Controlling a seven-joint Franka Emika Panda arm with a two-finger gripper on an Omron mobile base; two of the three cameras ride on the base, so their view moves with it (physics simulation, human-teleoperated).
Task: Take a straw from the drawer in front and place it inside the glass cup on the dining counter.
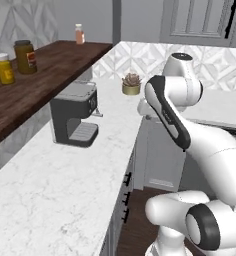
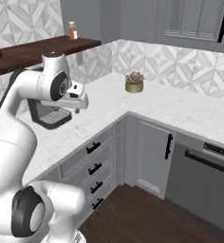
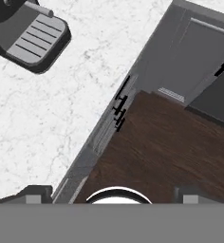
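Observation:
My gripper [image 3: 113, 193] hangs high above the counter's front edge and points down, open, its two fingertips [image 3: 38, 192] wide apart with nothing between them. In the right base view the gripper [image 2: 78, 107] sits over the white marble counter [image 2: 109, 107]. Below it is a stack of grey drawers [image 2: 92, 159] with black handles, every one shut; the same drawers [image 3: 115, 111] show from above in the hand view and also as the drawers [image 1: 124, 197] under the counter's edge. The straw, the glass cup and the dining counter are out of view.
A dark coffee machine [image 1: 74, 120] stands on the counter near the gripper. A small potted plant [image 2: 134, 82] sits in the corner. Jars [image 1: 25, 56] line a wooden shelf [image 1: 50, 70]. A grey cabinet door [image 2: 152, 156] and a dark appliance front [image 2: 204, 187] flank the wood floor [image 3: 156, 152].

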